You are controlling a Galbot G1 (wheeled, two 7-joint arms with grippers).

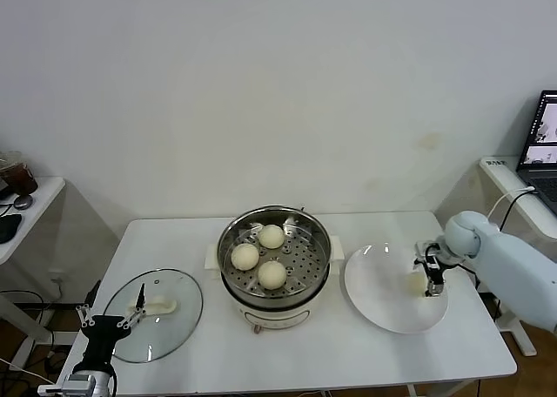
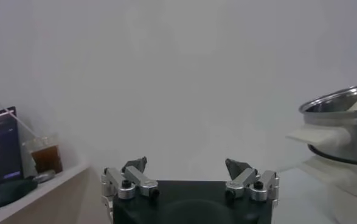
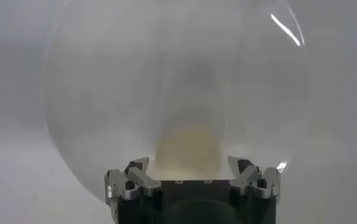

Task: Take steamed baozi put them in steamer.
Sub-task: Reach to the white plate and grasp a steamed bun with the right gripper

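Overhead, the head view shows three steamed baozi [image 1: 271, 275] on the perforated tray of the steamer [image 1: 275, 266], mid-surface [image 1: 348, 353]. A fourth bun [image 1: 416, 284] on the white plate [image 1: 383, 301] is largely hidden by the right end effector [image 1: 432, 281], which points down onto the plate's far-right part; its arm reaches in from the right edge, cut off there. The left end effector [image 1: 111, 317] hangs at the near-left corner over the rim of the glass lid [image 1: 161, 303], its arm cropped by the picture's bottom.

From the left wrist, the left end effector [image 2: 187, 171] stands with fingers wide apart on nothing; only a slice of the steamer [image 2: 342, 122] shows.

From the right wrist, the right end effector [image 3: 193, 169] has fingers spread, a blurred cream shape [image 3: 187, 149], probably the bun, just ahead between them; contact is unclear.
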